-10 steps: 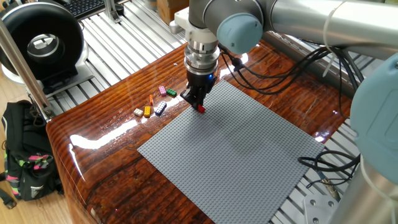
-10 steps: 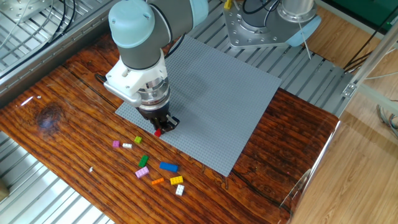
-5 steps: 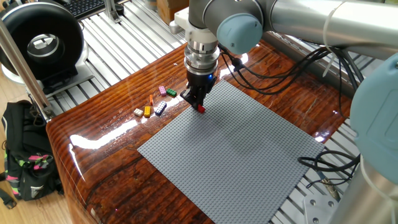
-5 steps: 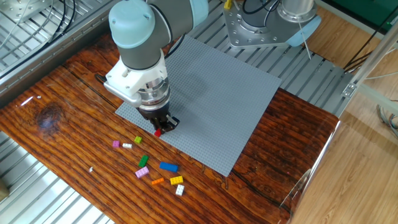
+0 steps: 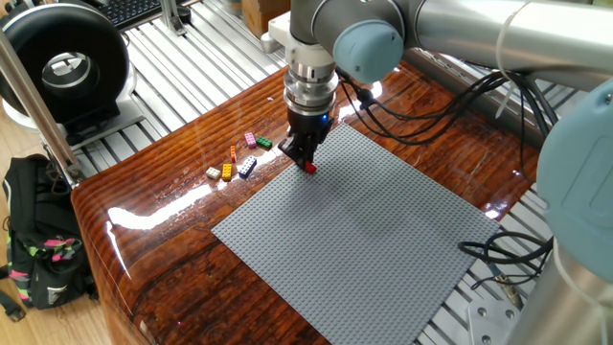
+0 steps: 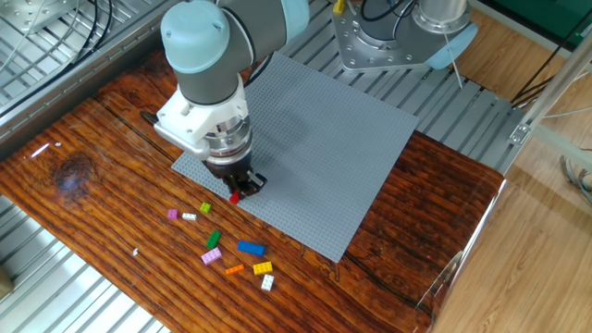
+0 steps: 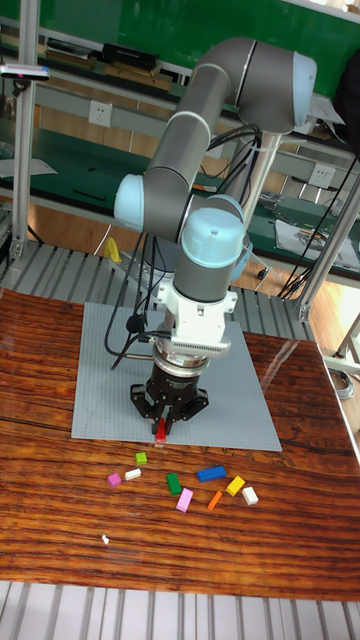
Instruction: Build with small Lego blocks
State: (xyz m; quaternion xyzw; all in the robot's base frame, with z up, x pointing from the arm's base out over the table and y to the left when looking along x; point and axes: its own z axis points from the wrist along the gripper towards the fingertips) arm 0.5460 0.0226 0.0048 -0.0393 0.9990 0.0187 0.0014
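Near one edge of the grey baseplate [image 6: 342,139], gripper [image 6: 236,192] pointing straight down, fingers clamped on a red Lego block [image 6: 234,197], remaining loose small Lego blocks [image 6: 239,254] scattered beyond that edge on the wooden table [image 6: 83,185].

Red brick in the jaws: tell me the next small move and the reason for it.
Probably press straight down a little, then open. The gripper is shut on the red brick, which sits at or just above the grey baseplate near the edge facing the loose bricks. Whether its studs have seated cannot be told from these views, so a short downward push seems the safest step before release.
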